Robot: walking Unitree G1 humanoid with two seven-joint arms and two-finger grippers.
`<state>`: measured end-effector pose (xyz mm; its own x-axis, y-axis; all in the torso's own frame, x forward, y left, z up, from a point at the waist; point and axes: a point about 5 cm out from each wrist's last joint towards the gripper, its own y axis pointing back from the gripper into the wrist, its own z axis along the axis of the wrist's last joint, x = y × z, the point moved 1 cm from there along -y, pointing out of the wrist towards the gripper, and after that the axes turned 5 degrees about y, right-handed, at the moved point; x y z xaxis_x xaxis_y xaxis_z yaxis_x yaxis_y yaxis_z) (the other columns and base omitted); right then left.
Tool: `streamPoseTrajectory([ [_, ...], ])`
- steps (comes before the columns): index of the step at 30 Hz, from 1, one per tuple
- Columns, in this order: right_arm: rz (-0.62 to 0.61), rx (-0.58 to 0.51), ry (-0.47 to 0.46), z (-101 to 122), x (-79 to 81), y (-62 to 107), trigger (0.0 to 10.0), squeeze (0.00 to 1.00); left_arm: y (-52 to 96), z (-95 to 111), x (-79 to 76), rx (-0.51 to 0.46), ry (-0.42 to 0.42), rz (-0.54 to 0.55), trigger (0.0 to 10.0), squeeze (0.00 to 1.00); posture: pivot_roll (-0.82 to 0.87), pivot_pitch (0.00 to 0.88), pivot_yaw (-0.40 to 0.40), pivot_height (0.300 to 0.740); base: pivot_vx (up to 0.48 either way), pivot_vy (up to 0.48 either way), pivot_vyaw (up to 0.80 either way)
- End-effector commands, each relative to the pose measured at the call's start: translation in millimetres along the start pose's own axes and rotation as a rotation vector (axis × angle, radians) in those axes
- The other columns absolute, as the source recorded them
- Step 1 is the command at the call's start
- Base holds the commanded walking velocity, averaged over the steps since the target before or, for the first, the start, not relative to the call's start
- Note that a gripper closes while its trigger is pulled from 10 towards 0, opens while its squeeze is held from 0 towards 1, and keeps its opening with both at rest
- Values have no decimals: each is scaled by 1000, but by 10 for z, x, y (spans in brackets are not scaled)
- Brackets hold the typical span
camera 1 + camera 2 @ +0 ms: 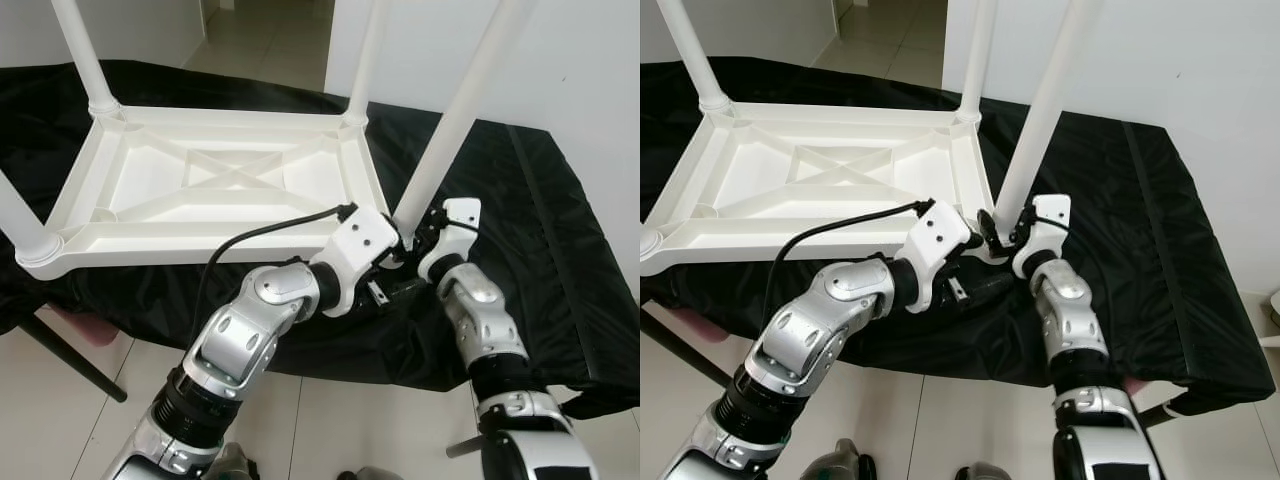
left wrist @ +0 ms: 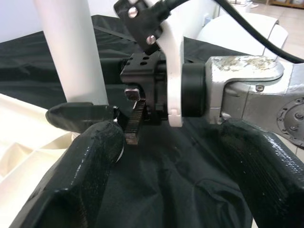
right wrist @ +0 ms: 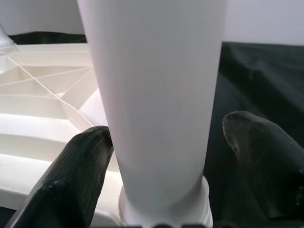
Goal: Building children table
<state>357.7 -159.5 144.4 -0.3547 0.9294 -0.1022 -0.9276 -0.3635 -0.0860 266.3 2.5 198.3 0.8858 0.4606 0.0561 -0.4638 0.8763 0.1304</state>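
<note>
White plastic kids' table (image 1: 220,185) lies upside-down on black cloth (image 1: 540,200), 4 legs up; right gripper (image 3: 166,156) w/ fingers spread around near-corner leg (image 1: 450,130), left gripper (image 2: 166,166) open beside it; looks light, stiff, smooth—grip leg low.

**No legible markings**

Checked all four views for text, labels, brands, numbers and signs. None can be read. The white tabletop (image 1: 210,185) and its legs (image 1: 455,120) carry plain moulded plastic, with no print or sticker. The black cloth (image 1: 540,230) is unmarked. The arm housings (image 1: 830,310) show bare metal and white casing; screw heads and scuff marks are visible in the left wrist view, but no lettering can be made out.
</note>
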Motion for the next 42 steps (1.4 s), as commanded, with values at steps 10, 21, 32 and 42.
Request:
streamPoseTrajectory([
  [10,176,41,5,-59,-107,-38,10000,0,-4,22,42,1,-17,30,10000,0,60,5,-54,740,0,0,0],
  [21,180,107,-28,-104,-380,-26,0,0,-3,35,56,-2,-19,33,10000,0,63,1,-50,740,0,0,0],
  [32,200,117,-65,-193,-391,36,0,0,1,31,50,-2,-15,35,10000,0,64,7,-54,740,0,0,0],
  [42,170,91,-62,-200,-321,23,10000,0,2,22,36,0,-10,31,10000,0,57,16,-54,740,0,0,0],
])
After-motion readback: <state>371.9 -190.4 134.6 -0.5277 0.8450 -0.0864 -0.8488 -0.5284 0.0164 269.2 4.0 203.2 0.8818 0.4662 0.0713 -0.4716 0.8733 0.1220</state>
